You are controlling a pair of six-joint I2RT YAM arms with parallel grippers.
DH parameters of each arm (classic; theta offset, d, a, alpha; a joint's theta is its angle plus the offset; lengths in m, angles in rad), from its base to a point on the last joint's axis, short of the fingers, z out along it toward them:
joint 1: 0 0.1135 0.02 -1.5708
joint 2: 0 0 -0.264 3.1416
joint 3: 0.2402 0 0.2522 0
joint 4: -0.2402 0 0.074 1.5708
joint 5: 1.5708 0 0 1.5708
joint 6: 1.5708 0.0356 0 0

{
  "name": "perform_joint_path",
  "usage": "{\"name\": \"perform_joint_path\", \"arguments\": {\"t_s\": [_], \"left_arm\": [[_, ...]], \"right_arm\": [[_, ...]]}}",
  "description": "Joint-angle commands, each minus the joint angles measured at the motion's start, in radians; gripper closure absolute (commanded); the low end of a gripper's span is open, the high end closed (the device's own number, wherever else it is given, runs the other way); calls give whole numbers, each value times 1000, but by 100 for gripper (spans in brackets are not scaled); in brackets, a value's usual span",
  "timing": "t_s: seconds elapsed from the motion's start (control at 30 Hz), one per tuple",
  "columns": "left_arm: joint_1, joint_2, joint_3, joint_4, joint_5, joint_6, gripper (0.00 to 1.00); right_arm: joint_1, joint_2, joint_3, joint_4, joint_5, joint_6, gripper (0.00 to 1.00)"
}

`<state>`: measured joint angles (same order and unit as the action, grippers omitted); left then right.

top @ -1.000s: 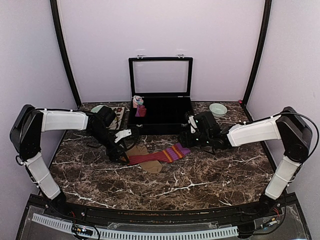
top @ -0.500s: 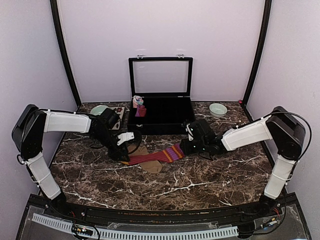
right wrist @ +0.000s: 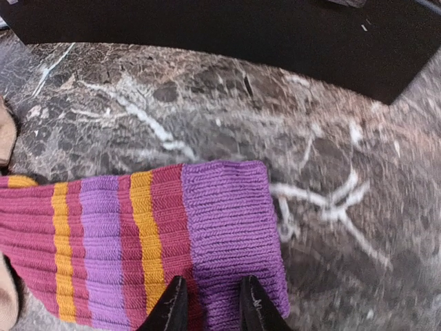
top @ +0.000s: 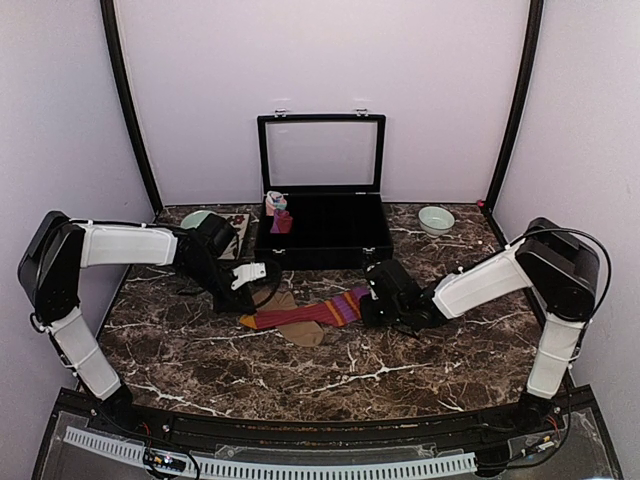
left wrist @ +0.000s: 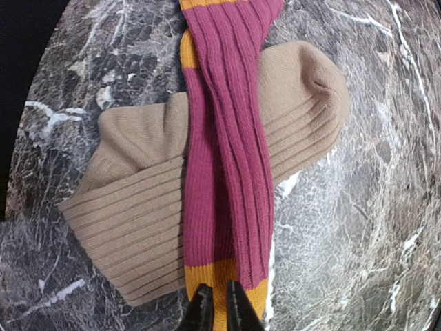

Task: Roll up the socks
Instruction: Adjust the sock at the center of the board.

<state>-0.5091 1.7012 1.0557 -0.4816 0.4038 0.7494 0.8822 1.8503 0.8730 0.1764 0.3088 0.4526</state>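
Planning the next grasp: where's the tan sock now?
Top view: the tan sock lies left of centre on the table, before the black case, crosswise under the red striped sock, by the left hand.

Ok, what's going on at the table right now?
Both arms are on the red sock, which lies flat across the tan sock. The left pincer is pinched on its orange toe. The right pincer straddles the purple cuff edge, jaws apart. Nothing is rolled yet.
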Motion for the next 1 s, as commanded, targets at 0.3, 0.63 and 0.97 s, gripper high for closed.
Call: {"name": "perform_joint_path", "arguments": {"t_s": [0.3, 0.63, 0.97], "left_arm": [[-6, -82, 60, -166, 43, 107, 48], [5, -156, -76, -171, -78, 208, 34], [66, -120, -106, -22, -42, 117, 34]], "right_arm": [[221, -85, -117, -91, 70, 256, 77], [212, -249, -53, -243, 64, 158, 62], [111, -122, 104, -232, -31, -57, 53]]}}
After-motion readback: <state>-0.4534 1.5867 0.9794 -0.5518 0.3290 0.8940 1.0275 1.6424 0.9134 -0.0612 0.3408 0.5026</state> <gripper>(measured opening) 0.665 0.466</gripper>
